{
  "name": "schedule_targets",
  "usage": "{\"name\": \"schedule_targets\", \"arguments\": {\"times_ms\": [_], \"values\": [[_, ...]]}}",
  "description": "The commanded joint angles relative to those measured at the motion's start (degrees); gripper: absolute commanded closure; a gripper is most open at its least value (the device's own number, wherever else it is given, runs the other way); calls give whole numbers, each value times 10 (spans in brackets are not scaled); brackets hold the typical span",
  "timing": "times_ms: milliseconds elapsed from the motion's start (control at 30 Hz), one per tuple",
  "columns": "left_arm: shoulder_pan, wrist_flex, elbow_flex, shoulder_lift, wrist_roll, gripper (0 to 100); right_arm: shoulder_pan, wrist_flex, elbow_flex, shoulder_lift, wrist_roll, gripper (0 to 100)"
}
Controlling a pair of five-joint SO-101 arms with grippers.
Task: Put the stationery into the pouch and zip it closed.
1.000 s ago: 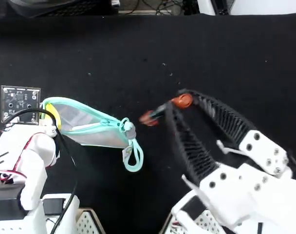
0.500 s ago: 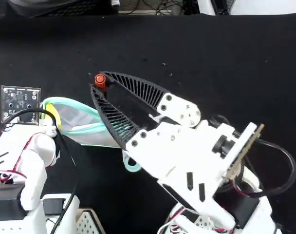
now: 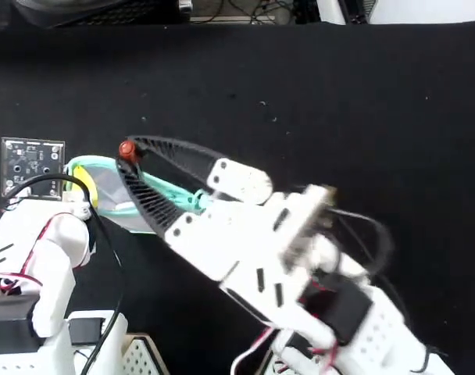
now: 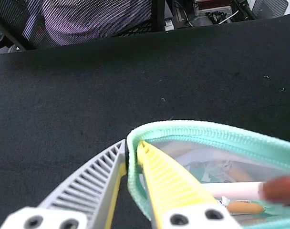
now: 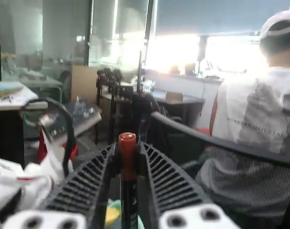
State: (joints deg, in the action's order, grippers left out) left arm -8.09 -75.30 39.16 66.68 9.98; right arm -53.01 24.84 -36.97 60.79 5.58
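Note:
The mint-rimmed mesh pouch (image 3: 112,194) lies at the table's left with its mouth held open. My left gripper (image 3: 80,181) is shut on the pouch's rim (image 4: 183,129), its yellow finger (image 4: 166,183) inside and its grey finger (image 4: 88,186) outside. A white pen (image 4: 238,190) and an orange item (image 4: 240,207) lie inside the pouch. My right gripper (image 3: 130,152) is shut on an orange-capped pen (image 3: 128,149) above the pouch's open end. The right wrist view has this pen (image 5: 127,143) standing upright between the black fingers (image 5: 157,167) of the right gripper (image 5: 127,150).
The small square circuit board (image 3: 33,160) of my left wrist camera is left of the pouch. The right arm's white body (image 3: 261,250) covers the pouch's zip end and the table's middle. Black cloth (image 3: 339,101) stretches bare to the back and right.
The right arm has swung left with the pen, from the middle of the table to above the pouch's open end. The left arm and pouch have kept still.

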Motion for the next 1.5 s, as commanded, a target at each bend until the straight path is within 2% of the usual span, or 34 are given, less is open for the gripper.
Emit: {"name": "schedule_targets", "arguments": {"times_ms": [0,100,200,300,400,567,600,867,1033,1200,1467], "values": [[-4,-7,104,-18,5,954,-5,-8,-51,6,-4,986],[-6,-7,104,-18,5,954,-5,-8,-93,6,-3,986],[-7,-6,104,-18,5,954,-6,-3,-118,6,40,986],[-6,-7,104,-18,5,954,-10,52,-122,5,88,986],[-5,-7,104,-18,5,954,-10,135,-100,3,98,971],[-5,-6,104,-18,5,954,-15,303,-2,1,96,776],[-5,-6,104,-18,5,954,-19,333,22,1,96,763],[-5,-6,104,-18,5,954,-38,475,246,2,100,783],[-5,-7,104,-18,5,954,27,524,206,5,100,783],[-5,-8,104,-16,5,954,82,513,84,5,101,782],[-7,-9,104,-14,5,954,84,394,-58,6,101,783]]}}
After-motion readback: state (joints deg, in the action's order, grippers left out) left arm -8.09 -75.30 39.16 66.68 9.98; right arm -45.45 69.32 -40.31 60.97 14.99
